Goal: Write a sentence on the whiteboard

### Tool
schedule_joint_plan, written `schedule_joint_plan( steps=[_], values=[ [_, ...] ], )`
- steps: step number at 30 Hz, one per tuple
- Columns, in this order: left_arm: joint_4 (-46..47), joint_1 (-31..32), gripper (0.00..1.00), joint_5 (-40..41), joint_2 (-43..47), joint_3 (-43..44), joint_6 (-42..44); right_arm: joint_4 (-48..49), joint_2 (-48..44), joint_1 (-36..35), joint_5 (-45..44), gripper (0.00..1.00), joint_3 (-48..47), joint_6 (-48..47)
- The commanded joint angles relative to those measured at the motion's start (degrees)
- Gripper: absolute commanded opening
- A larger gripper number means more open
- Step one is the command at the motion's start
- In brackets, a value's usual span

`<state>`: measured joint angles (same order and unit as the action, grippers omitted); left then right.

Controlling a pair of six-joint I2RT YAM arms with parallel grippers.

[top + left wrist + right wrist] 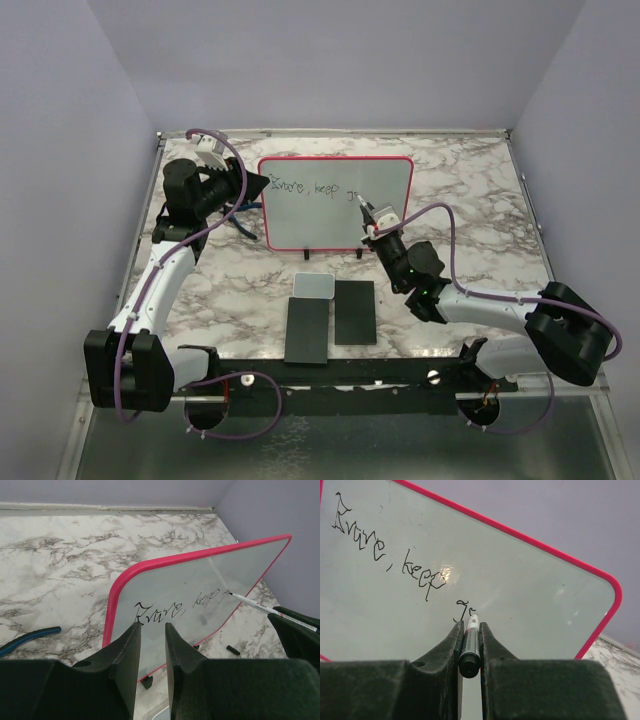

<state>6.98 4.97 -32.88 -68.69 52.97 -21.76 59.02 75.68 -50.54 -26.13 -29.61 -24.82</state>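
Nearest the arm bases, two black slabs (pixel 306 330) lie side by side on the marbled surface (pixel 480 200), with a small grey-white pad (pixel 314 285) touching their far ends. Beyond them the right arm runs low from its base, bends at the elbow and slants up-left. Its end effector (pixel 372 222) is clenched on a thin marker (pixel 470 640), whose tip meets the whiteboard (pixel 320 215). The board stands nearly upright on two black feet (pixel 313 251) mid-surface. Across its upper part the sentence (pixel 420 575) reads roughly "Brave, keep", then a "g" and an unfinished letter. The left arm reaches forward, wrist turned right, and its end effector (pixel 152 626) is slightly open and empty near the board's left rim.
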Motion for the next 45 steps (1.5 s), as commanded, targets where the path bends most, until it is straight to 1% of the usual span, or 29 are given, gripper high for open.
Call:
schedule_joint_plan(
  steps=[1, 45],
  values=[
    [-0.92, 0.15, 0.27, 0.71, 1.27, -0.59, 0.92, 1.03, -0.77, 0.27, -1.12, 0.01, -0.42, -1.11],
    [-0.93, 0.13, 0.27, 0.71, 1.46, -0.59, 0.93, 2.5, -0.53, 0.27, 1.06, 0.01, -1.29, -2.25]
  ],
)
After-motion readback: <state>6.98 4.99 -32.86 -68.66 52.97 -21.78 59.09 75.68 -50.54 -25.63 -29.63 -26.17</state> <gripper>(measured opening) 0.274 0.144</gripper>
